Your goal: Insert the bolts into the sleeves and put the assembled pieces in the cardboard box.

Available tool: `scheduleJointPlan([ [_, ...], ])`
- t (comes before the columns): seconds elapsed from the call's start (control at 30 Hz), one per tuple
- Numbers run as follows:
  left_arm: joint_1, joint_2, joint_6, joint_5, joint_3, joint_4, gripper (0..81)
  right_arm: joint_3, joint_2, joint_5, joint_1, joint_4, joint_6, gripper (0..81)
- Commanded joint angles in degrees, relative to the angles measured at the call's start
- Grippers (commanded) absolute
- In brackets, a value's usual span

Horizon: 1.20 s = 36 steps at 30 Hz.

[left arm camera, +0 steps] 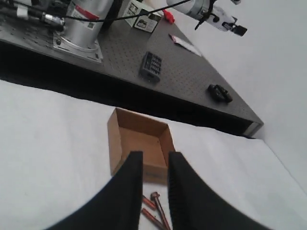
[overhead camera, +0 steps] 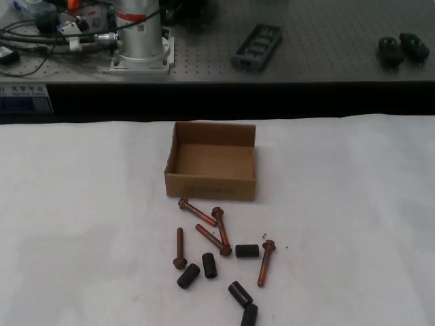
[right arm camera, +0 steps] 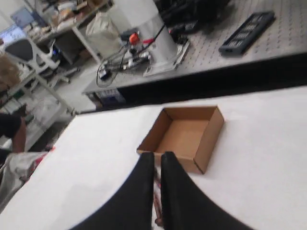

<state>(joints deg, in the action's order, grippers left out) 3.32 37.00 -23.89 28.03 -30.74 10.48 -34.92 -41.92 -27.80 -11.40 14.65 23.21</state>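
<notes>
Left claw (left arm camera: 155, 160): open, clear gap between the two black fingers (left arm camera: 129, 191), nothing held. It hangs above the cloth on the near side of the parts, and the box and one bolt head show through the gap.

Right claw (right arm camera: 158, 158): fingers almost together with only a thin slit left, gripping nothing. A bolt shows through the slit, with the box just past the tips.

All parts are loose on the white cloth (overhead camera: 81, 224), none assembled.

Five black sleeves (overhead camera: 209, 265):
- the nearest two (overhead camera: 249, 314) lie end to end at the front edge of the high view
- two more sit side by side, left of centre
- the last (overhead camera: 247, 250) lies crosswise, between a bolt head and the rightmost bolt

Five copper-coloured bolts (overhead camera: 179, 248):
- one on the left, head toward the camera
- one on the right (overhead camera: 266, 261), head away from the camera, on its own
- three clustered in the middle (overhead camera: 221, 229), the farthest of them close to the front wall of the box

Cardboard box (overhead camera: 211, 183): just behind the bolts, open top up, no parts inside.

Behind the cloth is a dark perforated table (overhead camera: 326, 61) carrying:
- a metal column base (overhead camera: 139, 41)
- cables (overhead camera: 41, 34)
- a black ribbed tray (overhead camera: 256, 44)
- two dark green lumps (overhead camera: 403, 47) at far right
</notes>
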Motion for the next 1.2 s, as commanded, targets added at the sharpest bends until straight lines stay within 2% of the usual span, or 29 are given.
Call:
scheduleJointPlan([
  [0.0,-0.26,5.06,7.16,0.64,-4.91,3.52,14.7,-5.06,-13.06,-2.63,-3.84,0.5,-5.66,5.9],
  [0.07,-0.86,9.9,11.87,0.64,-9.58,7.69,14.7,-6.74,-17.99,-2.47,-6.67,-0.98,-7.75,5.9],
  [0.2,-3.79,18.39,18.4,-0.8,-13.7,14.84,14.7,-6.99,-24.19,-1.4,-11.63,-7.73,-5.81,5.9],
  [0.3,-7.88,23.06,18.54,-1.37,-13.77,16.61,14.7,-7.59,-29.33,1.82,-14.95,-7.68,-3.43,5.9],
  [0.37,-11.54,25.99,19.77,-4.54,-13.77,17.4,14.7,-7.79,-32.84,3.86,-17.17,-7.68,-2.88,6.1],
  [0.47,-16.65,29.32,21.74,-11.21,-13.77,18.04,14.7,-8.31,-37.27,6.11,-20.0,-7.48,-2.19,13.0],
  [0.6,-20.92,31.69,20.3,-15.7,-13.77,18.09,14.7,-9.53,-41.41,14.49,-23.11,-4.35,1.82,24.0],
  [0.7,-22.04,31.83,19.51,-17.4,-13.88,18.46,14.7,-10.96,-43.87,18.79,-25.14,-2.98,4.27,24.0],
  [0.8,-22.06,31.83,19.99,-20.14,-14.76,20.94,14.7,-13.54,-45.96,24.9,-27.31,2.88,6.32,19.9],
  [0.93,-22.06,31.83,21.47,-23.59,-16.57,25.99,14.7,-16.23,-47.77,26.26,-29.18,5.26,10.54,16.9],
  [1.17,-22.06,31.83,21.5,-24.77,-17.39,32.0,14.7,-18.93,-49.7,34.27,-32.13,11.93,14.18,16.9],
])
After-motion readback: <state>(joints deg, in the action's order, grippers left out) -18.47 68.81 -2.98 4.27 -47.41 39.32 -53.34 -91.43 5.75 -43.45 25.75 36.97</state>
